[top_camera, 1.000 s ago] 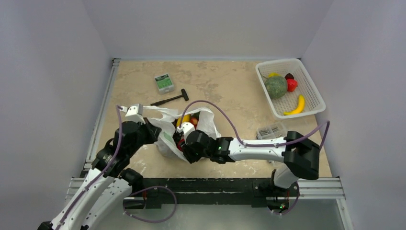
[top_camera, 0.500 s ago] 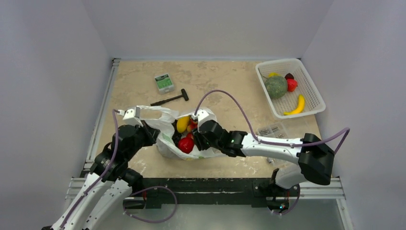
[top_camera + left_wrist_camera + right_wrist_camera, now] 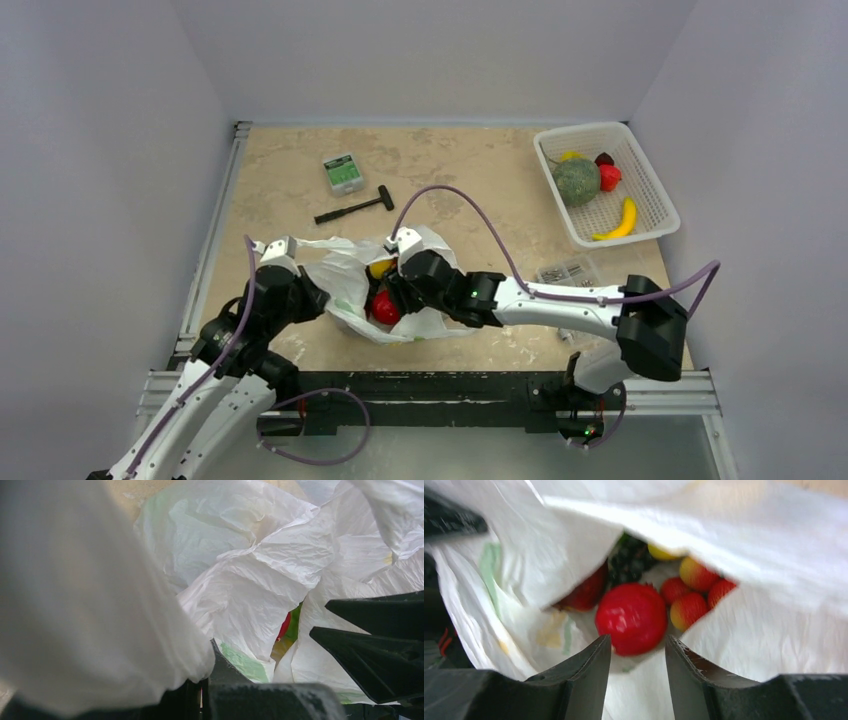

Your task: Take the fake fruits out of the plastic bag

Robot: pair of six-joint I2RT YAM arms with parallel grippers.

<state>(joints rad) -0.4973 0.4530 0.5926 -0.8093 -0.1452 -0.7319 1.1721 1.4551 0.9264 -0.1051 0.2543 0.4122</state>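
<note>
Inside the bag sit 1 big red fruit and several small ones

Green-labelled box near black hammer; clear screw box near white basket

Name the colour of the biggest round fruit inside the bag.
The fruit is bright red; right wrist view shows it best.

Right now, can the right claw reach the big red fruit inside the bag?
Probably yes: the right gripper hangs open just before the red fruit, and the plastic bag gapes with nothing between.
</note>
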